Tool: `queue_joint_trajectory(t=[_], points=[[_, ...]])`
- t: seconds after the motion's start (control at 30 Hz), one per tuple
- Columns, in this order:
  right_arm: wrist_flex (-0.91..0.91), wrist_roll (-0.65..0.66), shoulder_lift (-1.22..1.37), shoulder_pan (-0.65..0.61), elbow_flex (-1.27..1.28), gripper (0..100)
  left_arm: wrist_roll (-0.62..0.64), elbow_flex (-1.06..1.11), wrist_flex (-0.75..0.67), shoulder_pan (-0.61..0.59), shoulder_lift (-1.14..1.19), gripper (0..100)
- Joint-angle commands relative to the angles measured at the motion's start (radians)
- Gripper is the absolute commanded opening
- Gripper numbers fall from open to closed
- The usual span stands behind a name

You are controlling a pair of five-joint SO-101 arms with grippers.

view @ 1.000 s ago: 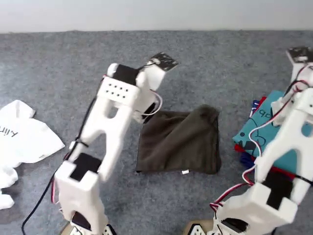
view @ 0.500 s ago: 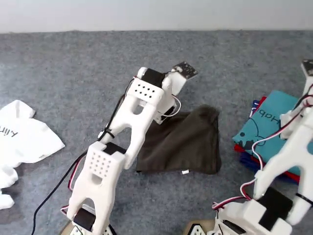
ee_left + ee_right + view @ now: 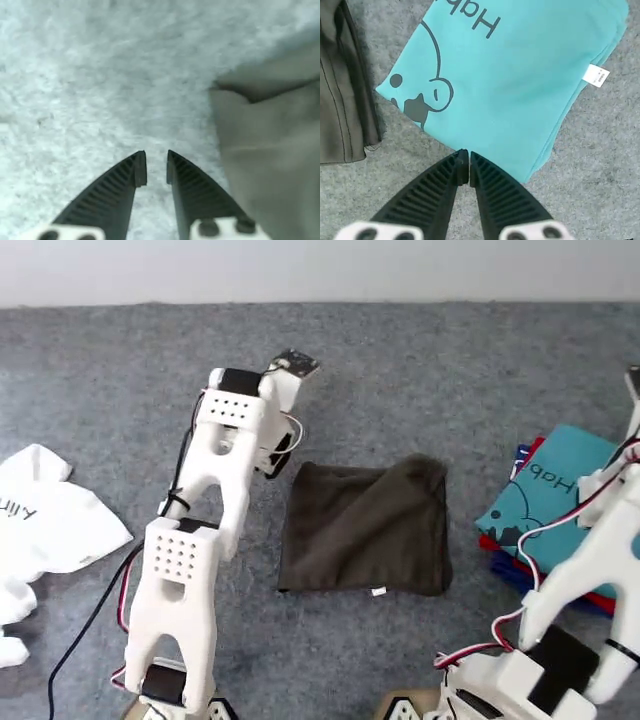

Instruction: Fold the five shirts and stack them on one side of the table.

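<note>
Brown shirt (image 3: pixel 365 530): folded, lying flat at centre frame on the grey worktop (image 3: pixel 450 370); teal shirt (image 3: pixel 545 490): folded, topping a stack (image 3: pixel 503 552) at the right edge; white shirt (image 3: pixel 50 515): crumpled, at the left edge; left end effector (image 3: pixel 156 170): parted a little, empty, over bare worktop just beside the brown shirt's corner; right end effector (image 3: pixel 465 167): tips together, empty, at the teal shirt's edge.

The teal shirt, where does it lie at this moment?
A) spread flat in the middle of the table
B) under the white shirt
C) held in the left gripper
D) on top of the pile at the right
D: the teal shirt lies folded on top of red and blue layers at the right, while the dark shirt takes the middle.
</note>
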Motion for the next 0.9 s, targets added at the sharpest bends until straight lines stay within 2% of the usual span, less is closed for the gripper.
queue_joint_trajectory(t=[0.0,0.27,0.4,0.53,0.77,0.87], points=[[0.041,-0.002,-0.044,0.007,-0.005,0.9,0.008,-0.097,0.048,0.038,-0.048,8],[0.041,-0.002,-0.045,0.007,-0.005,0.9,0.009,-0.101,0.046,0.262,-0.115,8],[0.041,-0.002,-0.048,0.007,-0.005,0.9,0.009,-0.091,0.031,0.29,-0.052,8],[0.041,-0.002,-0.048,0.007,-0.005,0.9,0.002,-0.105,0.028,0.233,0.054,8],[0.041,-0.002,-0.045,0.007,-0.005,0.9,0.002,-0.255,0.04,0.032,0.152,8],[0.041,-0.002,-0.044,0.007,-0.005,0.9,0.003,-0.309,0.048,0.008,0.149,8]])
